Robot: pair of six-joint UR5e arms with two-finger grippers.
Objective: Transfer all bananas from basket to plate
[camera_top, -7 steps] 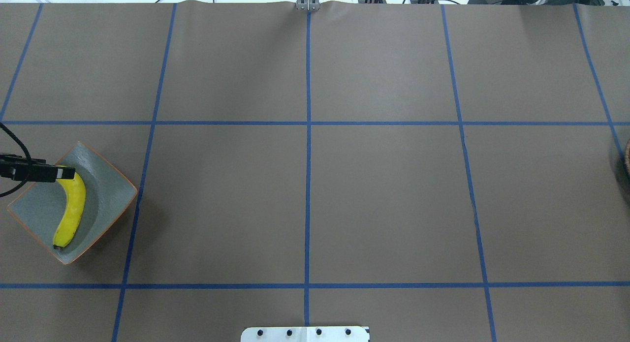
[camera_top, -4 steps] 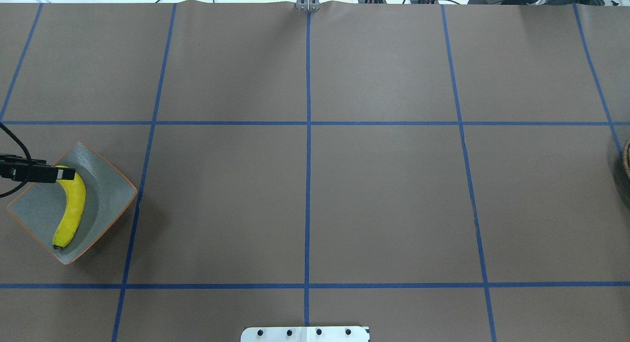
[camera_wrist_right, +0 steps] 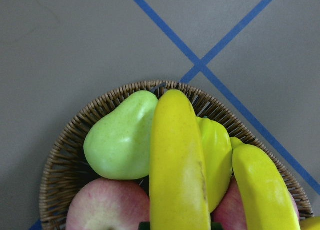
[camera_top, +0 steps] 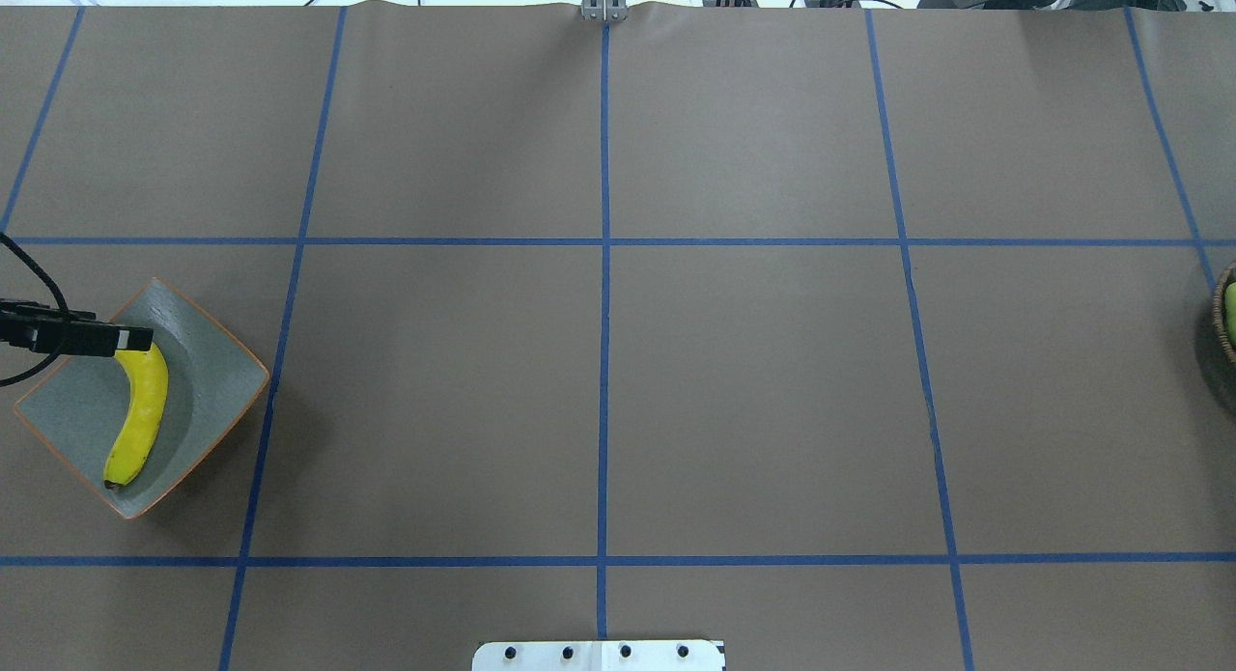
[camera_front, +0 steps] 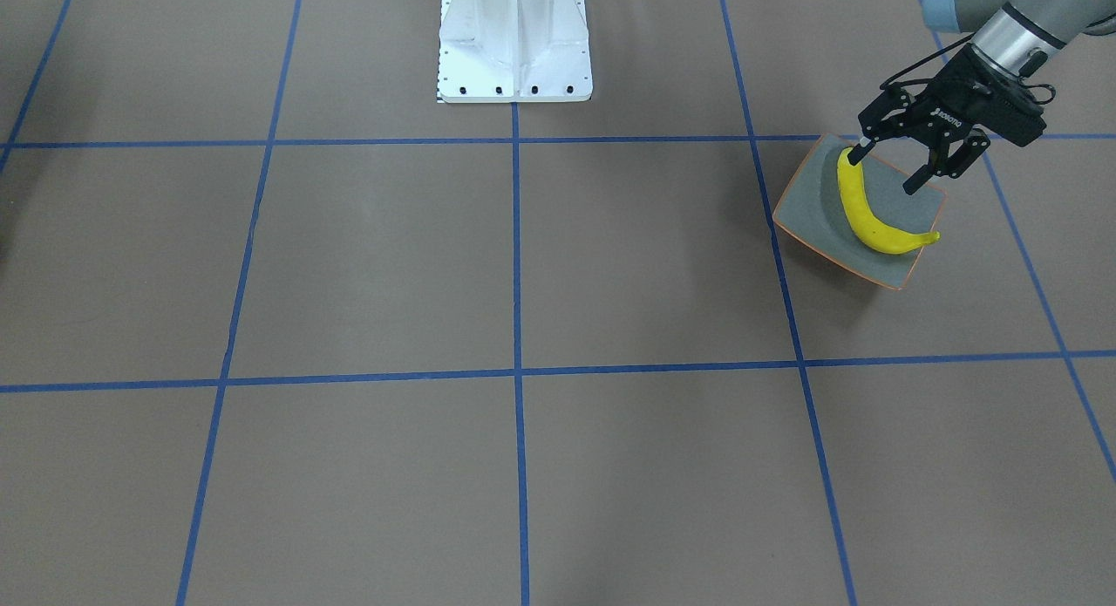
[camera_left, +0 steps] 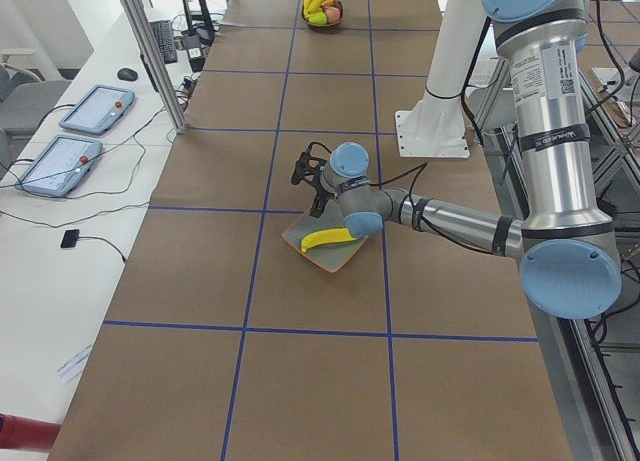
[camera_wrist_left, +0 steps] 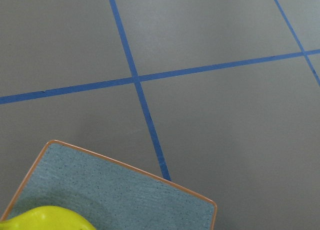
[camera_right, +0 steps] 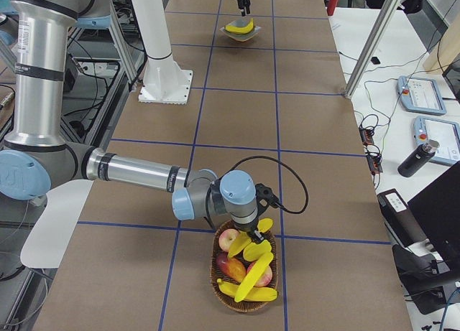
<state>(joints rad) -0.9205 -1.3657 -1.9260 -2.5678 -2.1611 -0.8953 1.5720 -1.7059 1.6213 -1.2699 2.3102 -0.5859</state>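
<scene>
Front-facing exterior: plate (camera_front: 806, 200) at 2 o'clock, one banana (camera_front: 872, 222) lying in it, its far tip at the plate's 4 o'clock rim.
Left claw (camera_front: 885, 170) hangs over the plate's 12 o'clock corner, fingers spread wide, one at the banana's upper end, the other off to its right, gripping nothing. Overhead, the plate sits at 9 o'clock, the basket (camera_top: 1220, 323) at the 3 o'clock edge. Right claw (camera_right: 255, 234) sits over the basket among more bananas (camera_right: 251, 277), apples (camera_right: 228, 239) and a pear (camera_wrist_right: 120, 140); it is closed on a banana.
</scene>
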